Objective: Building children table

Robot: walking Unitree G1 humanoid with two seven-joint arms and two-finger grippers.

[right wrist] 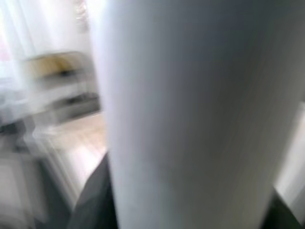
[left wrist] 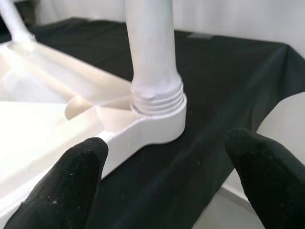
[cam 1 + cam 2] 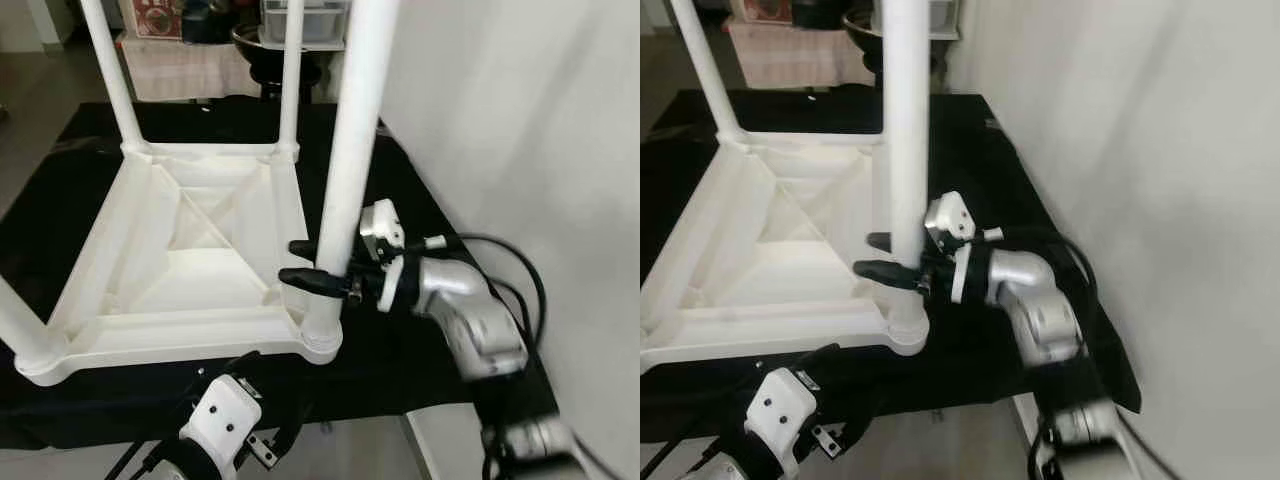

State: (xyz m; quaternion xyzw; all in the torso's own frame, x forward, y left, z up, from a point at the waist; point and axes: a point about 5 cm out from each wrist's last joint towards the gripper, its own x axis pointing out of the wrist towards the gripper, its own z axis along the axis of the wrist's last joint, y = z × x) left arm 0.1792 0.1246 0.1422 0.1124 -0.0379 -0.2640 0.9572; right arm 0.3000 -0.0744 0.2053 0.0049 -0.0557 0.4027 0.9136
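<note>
A white plastic children's table [image 3: 200,270] lies upside down on a black cloth [image 3: 400,350], its legs pointing up. The near right leg [image 3: 350,150] stands in its corner socket [image 2: 157,114], with screw threads showing just above the socket rim. My right gripper [image 3: 297,260] reaches in from the right and is shut on this leg a little above the socket, one black finger on each side. The right wrist view is a blurred close-up of the leg [image 1: 190,114]. My left gripper [image 2: 167,176] is open, low at the front, pointing at the same socket without touching it.
Three other legs stand up: far left [image 3: 110,70], far right [image 3: 290,80] and near left [image 3: 20,330]. A white wall [image 3: 540,120] runs close along the right. Boxes and a dark bowl [image 3: 260,40] sit behind the cloth. The cloth's front edge lies well in front of the table's near rim.
</note>
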